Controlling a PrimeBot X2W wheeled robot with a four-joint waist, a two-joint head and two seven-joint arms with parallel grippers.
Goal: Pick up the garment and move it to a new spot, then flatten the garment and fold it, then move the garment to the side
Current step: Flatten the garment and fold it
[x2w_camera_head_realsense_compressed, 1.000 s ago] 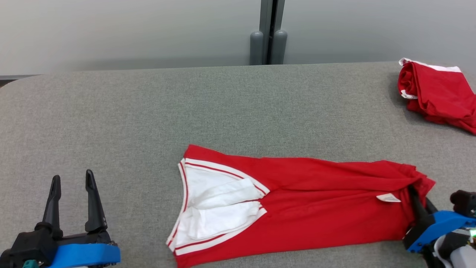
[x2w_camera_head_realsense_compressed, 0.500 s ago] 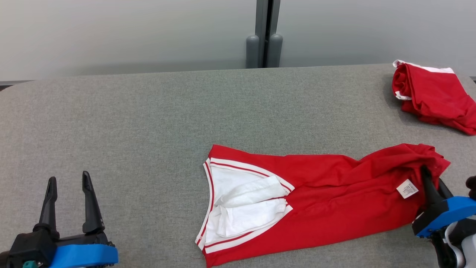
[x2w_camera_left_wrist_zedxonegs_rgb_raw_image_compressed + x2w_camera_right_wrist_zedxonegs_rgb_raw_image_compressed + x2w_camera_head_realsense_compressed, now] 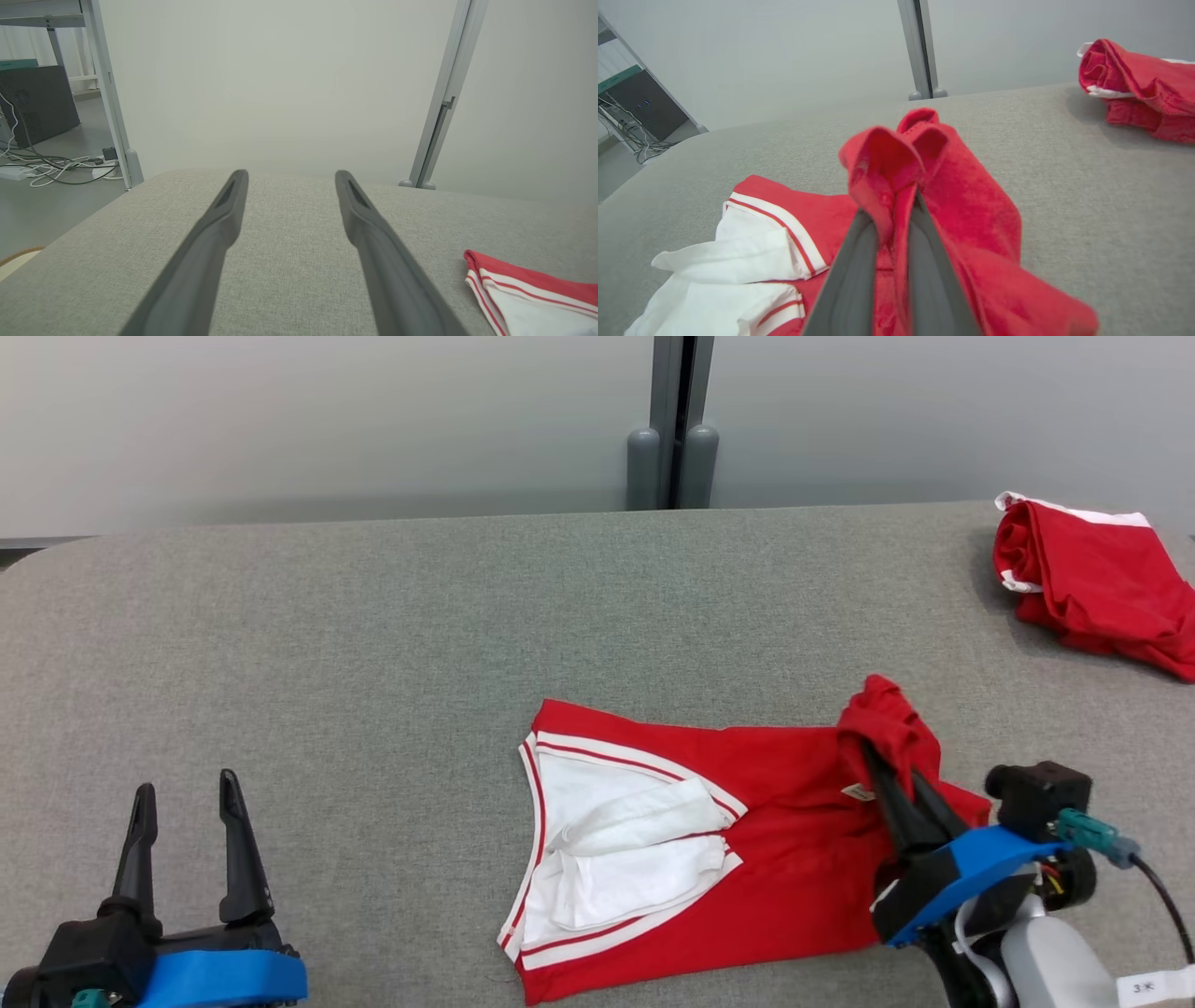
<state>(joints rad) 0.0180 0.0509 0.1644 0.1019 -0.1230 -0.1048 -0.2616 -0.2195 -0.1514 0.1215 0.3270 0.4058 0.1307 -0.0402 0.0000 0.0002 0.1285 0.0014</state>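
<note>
Garment (image 3: 775, 887) hem now farther left, between right fingers (image 3: 898, 814).

Garment (image 3: 775, 887), near centre: red body; white folded panels; white bands carrying a thin red stripe. Second garment (image 3: 1102, 588), far right: red, white edging. Table (image 3: 373, 635): mottled grey weave. Left gripper (image 3: 184, 786): black fingers (image 3: 235, 845), blue bracket. Wall (image 3: 327, 420): plain pale grey.

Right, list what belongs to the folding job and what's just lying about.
Job: red-and-white shirt; right hand, shut on its red end; left hand, open and empty.
Lying about: crumpled red garment at the table's far right; loose cables.
</note>
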